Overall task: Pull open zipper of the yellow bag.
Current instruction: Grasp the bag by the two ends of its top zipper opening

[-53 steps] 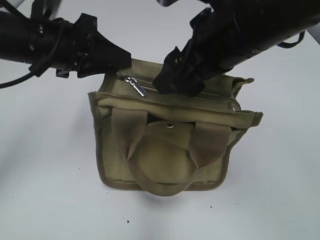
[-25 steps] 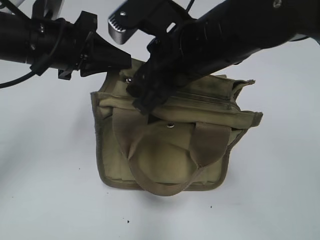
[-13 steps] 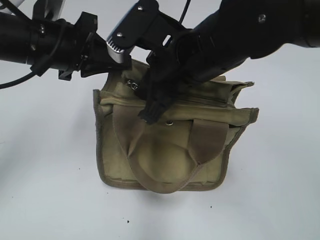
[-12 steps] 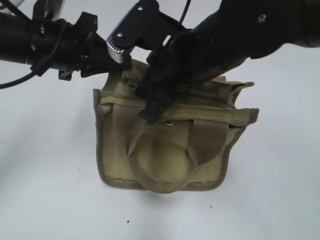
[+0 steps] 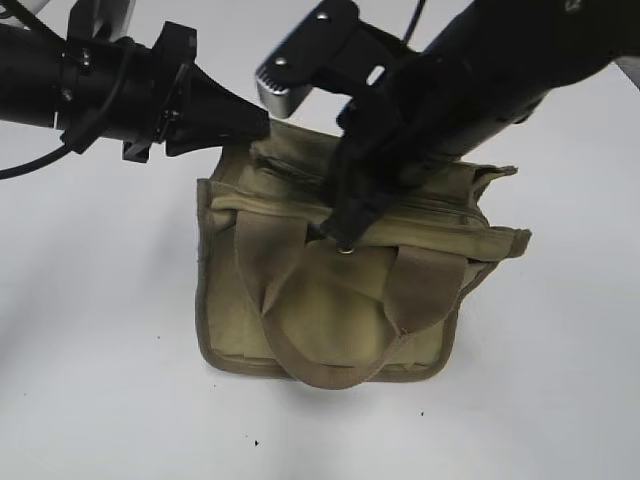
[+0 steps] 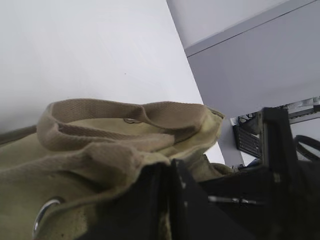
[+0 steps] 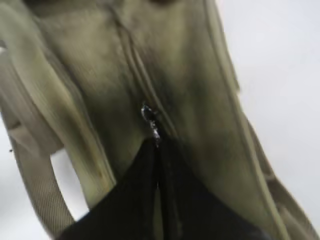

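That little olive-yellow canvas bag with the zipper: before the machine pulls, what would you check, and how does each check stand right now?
1. Right tool closed on the small silver metal pull tab: ok, its tips meet at the tab's lower end.
2. Left tool holding the olive-yellow canvas bag steady: ok, it pinches the back top edge.
3. Khaki zipper tape lying straight ahead of the tab: ok, though blurred.
4. Khaki webbing handles clear of the zipper line: ok.
5. How far the zipper is already open: cannot tell, the right arm hides it.
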`<action>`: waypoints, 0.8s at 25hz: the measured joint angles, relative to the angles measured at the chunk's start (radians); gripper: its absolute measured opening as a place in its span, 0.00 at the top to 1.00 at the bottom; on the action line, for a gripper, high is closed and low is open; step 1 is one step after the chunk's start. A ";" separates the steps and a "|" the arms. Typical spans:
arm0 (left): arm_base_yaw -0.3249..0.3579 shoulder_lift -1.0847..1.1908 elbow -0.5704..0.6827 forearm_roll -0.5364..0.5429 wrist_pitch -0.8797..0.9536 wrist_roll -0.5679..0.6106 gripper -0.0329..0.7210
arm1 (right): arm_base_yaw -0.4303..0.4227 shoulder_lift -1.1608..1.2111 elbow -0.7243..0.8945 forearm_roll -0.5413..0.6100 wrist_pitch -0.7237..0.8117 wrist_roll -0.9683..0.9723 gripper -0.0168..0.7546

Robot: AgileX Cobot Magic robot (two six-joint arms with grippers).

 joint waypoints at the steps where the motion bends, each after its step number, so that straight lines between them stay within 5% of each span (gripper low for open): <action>1: 0.000 0.000 0.000 -0.002 0.002 0.000 0.93 | -0.016 -0.015 0.000 -0.009 0.043 0.026 0.98; 12: -0.002 0.000 0.000 -0.011 0.013 0.000 0.93 | -0.213 -0.133 0.001 -0.053 0.523 0.246 0.98; 20: -0.002 0.000 0.000 -0.013 0.013 0.000 0.93 | -0.265 -0.133 0.001 -0.053 0.626 0.300 0.98</action>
